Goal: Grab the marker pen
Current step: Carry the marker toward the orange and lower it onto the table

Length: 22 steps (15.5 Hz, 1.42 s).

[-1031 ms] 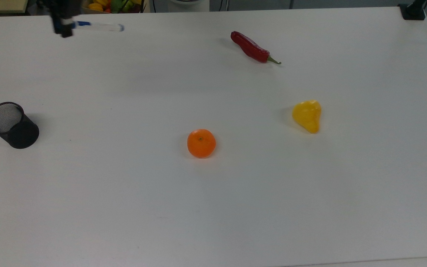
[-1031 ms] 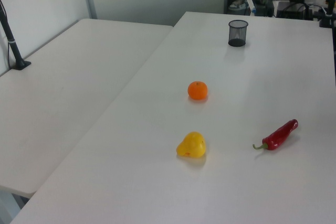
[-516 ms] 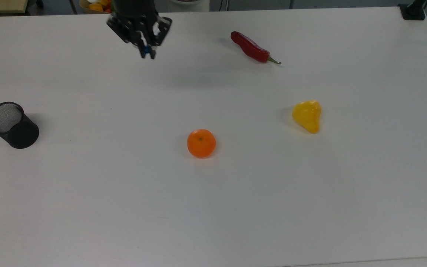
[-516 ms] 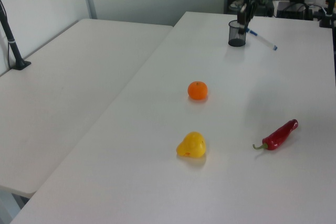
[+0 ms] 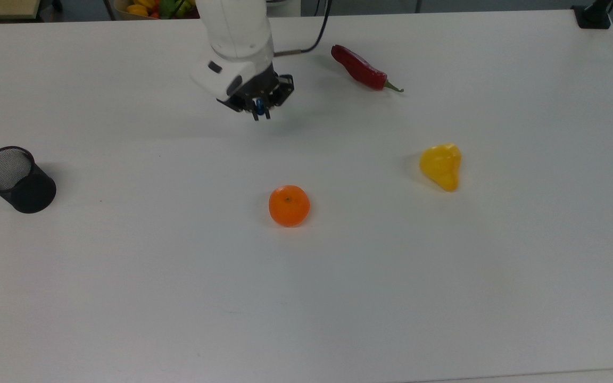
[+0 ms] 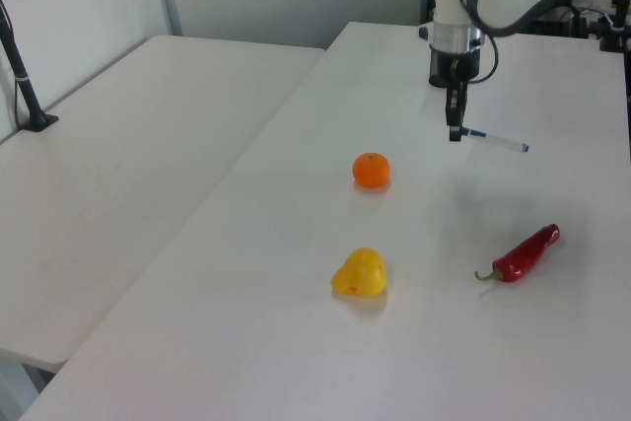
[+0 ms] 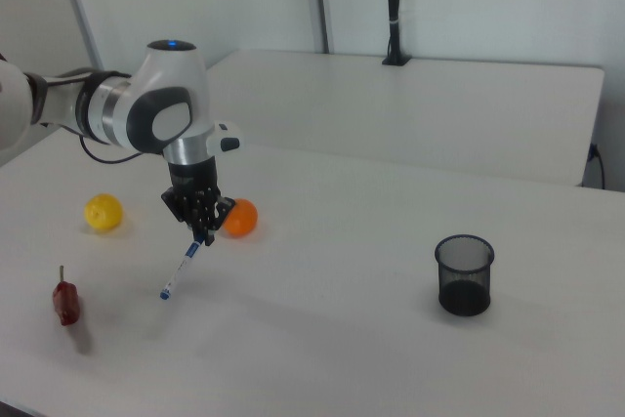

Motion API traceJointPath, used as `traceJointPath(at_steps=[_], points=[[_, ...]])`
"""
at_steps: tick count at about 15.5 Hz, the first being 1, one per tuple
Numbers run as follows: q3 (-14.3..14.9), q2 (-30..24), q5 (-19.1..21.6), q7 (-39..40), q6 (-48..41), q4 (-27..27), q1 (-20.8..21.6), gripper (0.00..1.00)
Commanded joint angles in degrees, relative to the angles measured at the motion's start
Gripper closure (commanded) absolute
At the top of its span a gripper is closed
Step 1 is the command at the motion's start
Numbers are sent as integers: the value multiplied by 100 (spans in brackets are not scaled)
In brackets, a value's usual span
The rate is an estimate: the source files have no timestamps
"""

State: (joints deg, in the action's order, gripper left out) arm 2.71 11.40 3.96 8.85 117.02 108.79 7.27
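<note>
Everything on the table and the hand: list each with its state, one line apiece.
hand: shut on the marker pen, held above the table
marker pen: gripped at its capped end, hanging tilted, clear of the table
mesh pen cup: upright, nothing seen inside
orange: resting on the table, untouched
yellow pepper: lying on its side
red chilli: lying flat, stem toward the top view's right
table: white, bearing all of these but the hand and the marker pen
</note>
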Motion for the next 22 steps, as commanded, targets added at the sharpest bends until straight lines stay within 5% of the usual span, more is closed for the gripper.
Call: traceJointPath(at_steps=[1,6,11,12,14,15,18,22], points=[[-16,63,-27,82,1136,589,205,100],[-122,388,-18,-252,1981,608,231,98],[-192,538,17,-559,2238,573,231,74],[-192,538,26,-603,2238,573,231,61],[-192,512,43,-665,2159,555,223,11],[-192,477,43,-665,2141,555,214,0],[-192,170,43,-666,1906,529,161,0],[-184,-375,34,-639,273,-181,-146,0]])
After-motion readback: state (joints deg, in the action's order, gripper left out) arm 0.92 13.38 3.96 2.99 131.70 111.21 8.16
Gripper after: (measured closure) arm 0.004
